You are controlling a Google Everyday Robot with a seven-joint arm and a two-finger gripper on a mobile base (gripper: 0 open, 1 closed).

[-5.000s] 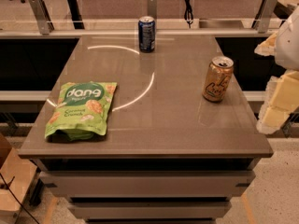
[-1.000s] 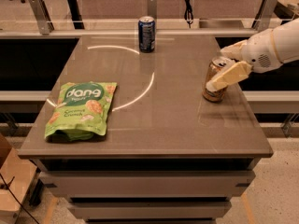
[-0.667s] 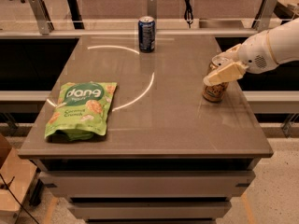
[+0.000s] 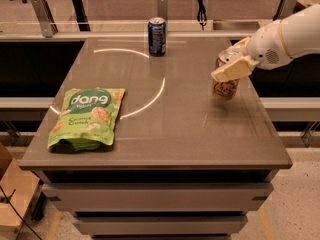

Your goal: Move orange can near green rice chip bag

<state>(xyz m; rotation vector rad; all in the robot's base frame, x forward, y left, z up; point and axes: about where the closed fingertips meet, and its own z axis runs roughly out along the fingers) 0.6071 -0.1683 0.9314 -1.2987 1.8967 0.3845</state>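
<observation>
Looks down from above the near edge of the table [image 4: 175, 134], fairly close, facing the far edge and the rails beyond. Takes in the whole top: green rice chip bag [image 4: 87, 116] at left, blue can [image 4: 156, 36] top centre, gripper [image 4: 231, 69] at the orange can [image 4: 226, 88] upper right.

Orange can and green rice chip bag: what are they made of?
The orange can: probably aluminium, glossy printed side, silvery top. The green rice chip bag: likely thin plastic film, slight sheen, wrinkled bottom edge. The gripper is at the can's top.
</observation>
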